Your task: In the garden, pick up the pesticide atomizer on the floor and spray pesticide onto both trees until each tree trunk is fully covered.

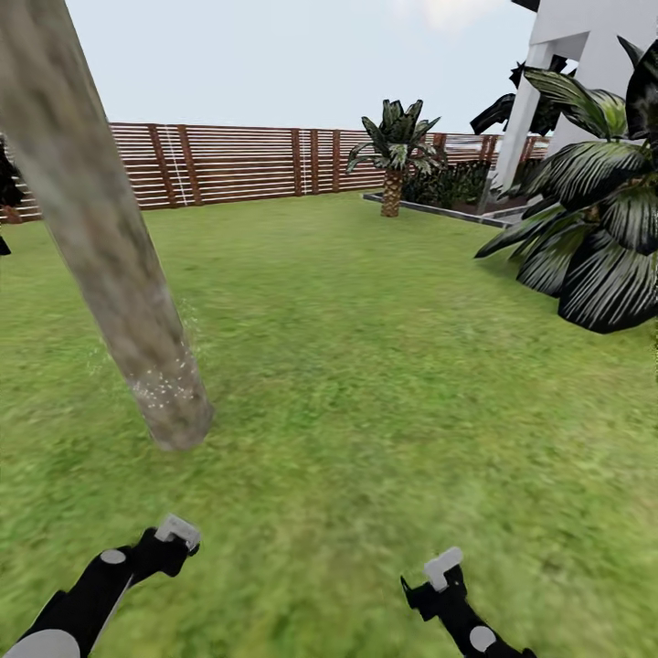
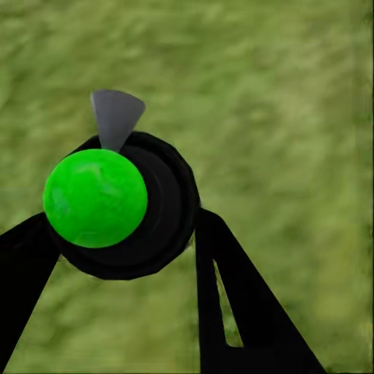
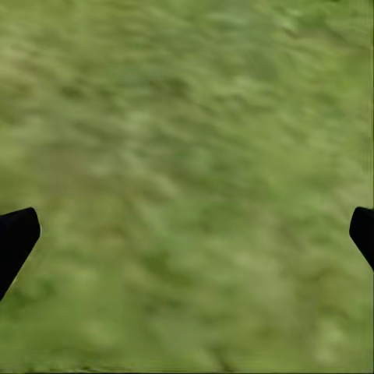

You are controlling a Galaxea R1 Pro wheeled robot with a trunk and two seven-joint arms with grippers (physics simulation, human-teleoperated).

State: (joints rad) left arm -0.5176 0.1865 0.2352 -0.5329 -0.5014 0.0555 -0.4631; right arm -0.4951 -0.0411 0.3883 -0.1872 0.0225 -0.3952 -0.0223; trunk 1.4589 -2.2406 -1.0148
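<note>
Looking across the blurry green lawn (image 1: 366, 366), we see a thick, smooth cylindrical tree trunk (image 1: 100, 238) of mottled grey-beige bark, its long axis leaning, with pale specks dotting its base. Our left gripper (image 2: 125, 226) has its black jaws closed around the pesticide atomizer (image 2: 117, 199), a round black body with a glossy green cap and a grey wedge nozzle. Our right gripper (image 3: 187, 234) hangs over grass, jaws spread wide.

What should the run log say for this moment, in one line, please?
left pincer: shut on sprayer | right pincer: open, over grass | tree trunk: white specks near base
</note>
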